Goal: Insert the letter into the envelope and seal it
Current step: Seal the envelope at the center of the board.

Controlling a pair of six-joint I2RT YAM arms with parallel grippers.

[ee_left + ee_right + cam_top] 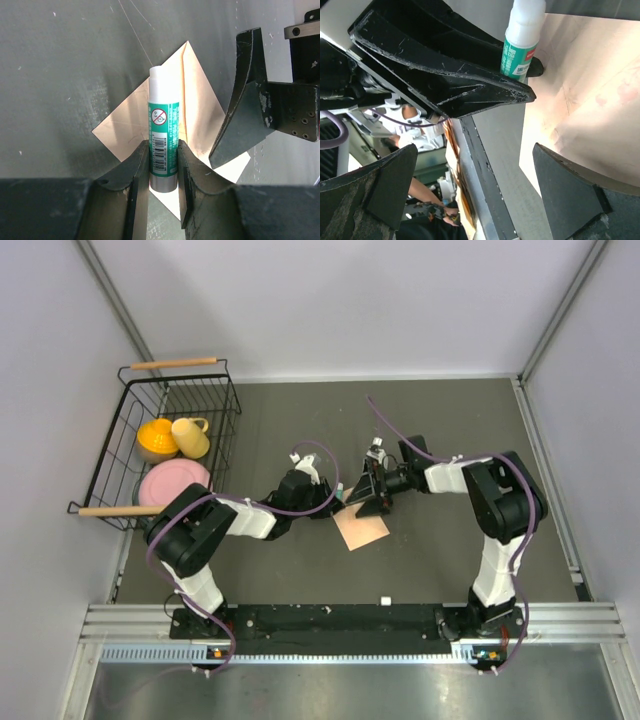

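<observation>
While the left tool (163, 152) clamps the glue stick (163, 117) over the envelope (202, 112), the right tool (475, 172) stands spread wide at its edge.

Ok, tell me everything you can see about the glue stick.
The glue stick is a cylinder with a white cap, a green and white label with a barcode, and a grey base. It looks like plastic. The left gripper is shut on its lower half, its capped end pointing out over the peach envelope. Whether the cap touches the paper cannot be told.
</observation>
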